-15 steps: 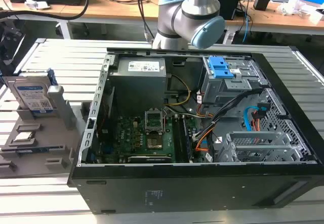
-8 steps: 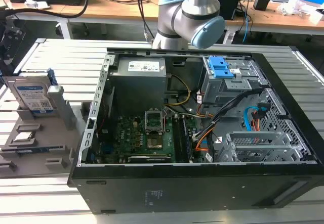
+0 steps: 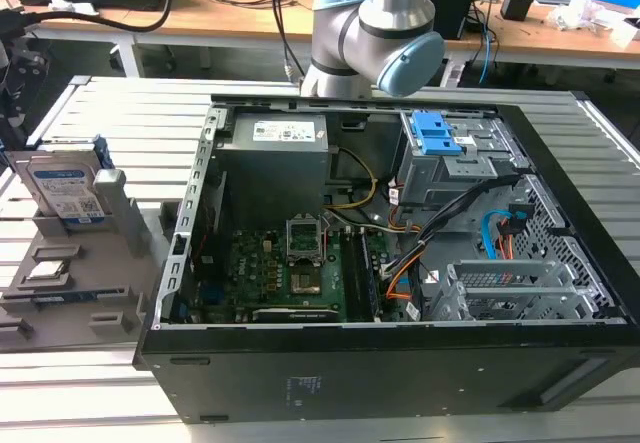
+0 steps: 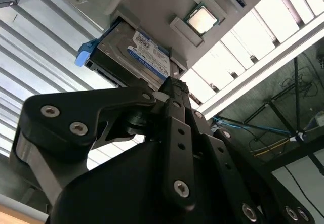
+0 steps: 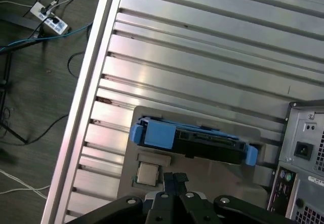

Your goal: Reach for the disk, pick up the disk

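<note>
**Exterior view.** The disk [image 3: 62, 191] stands on edge in a grey holder [image 3: 95, 273] on the slatted table [image 3: 130, 113], to the exterior view's left of the open case [image 3: 400, 373]. The arm [image 3: 375, 23] rises behind the case.

**Second wrist view.** The gripper [image 4: 173, 88] has its fingers drawn together, with nothing between them. Its tips point at the disk's [image 4: 136, 52] labelled face. A chip [image 4: 202, 19] lies in the holder [image 4: 162, 6] nearby.

**First wrist view.** The disk [image 5: 192, 140] is seen edge-on with its blue rails. The gripper [image 5: 174, 181] is near it but apart, just beside the chip [image 5: 147, 173].
</note>
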`<control>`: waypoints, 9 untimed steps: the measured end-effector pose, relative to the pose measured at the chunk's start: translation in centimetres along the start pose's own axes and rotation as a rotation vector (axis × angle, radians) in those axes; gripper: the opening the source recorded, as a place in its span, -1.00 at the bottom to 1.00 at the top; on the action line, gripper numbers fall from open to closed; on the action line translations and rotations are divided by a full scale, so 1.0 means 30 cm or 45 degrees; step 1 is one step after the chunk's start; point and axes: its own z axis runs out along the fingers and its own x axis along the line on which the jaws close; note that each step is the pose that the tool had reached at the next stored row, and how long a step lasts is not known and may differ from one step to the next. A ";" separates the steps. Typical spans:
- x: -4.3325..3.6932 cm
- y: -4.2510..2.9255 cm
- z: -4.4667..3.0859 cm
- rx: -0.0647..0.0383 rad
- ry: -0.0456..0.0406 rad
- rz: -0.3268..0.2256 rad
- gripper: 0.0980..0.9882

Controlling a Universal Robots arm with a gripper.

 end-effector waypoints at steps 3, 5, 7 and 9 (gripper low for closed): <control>0.000 0.000 0.000 0.000 0.001 -0.028 -0.98; 0.000 0.000 0.000 0.000 0.002 -0.052 -0.98; 0.000 0.000 0.000 0.000 0.003 -0.068 -0.98; 0.000 0.000 0.000 0.000 0.003 -0.091 -0.98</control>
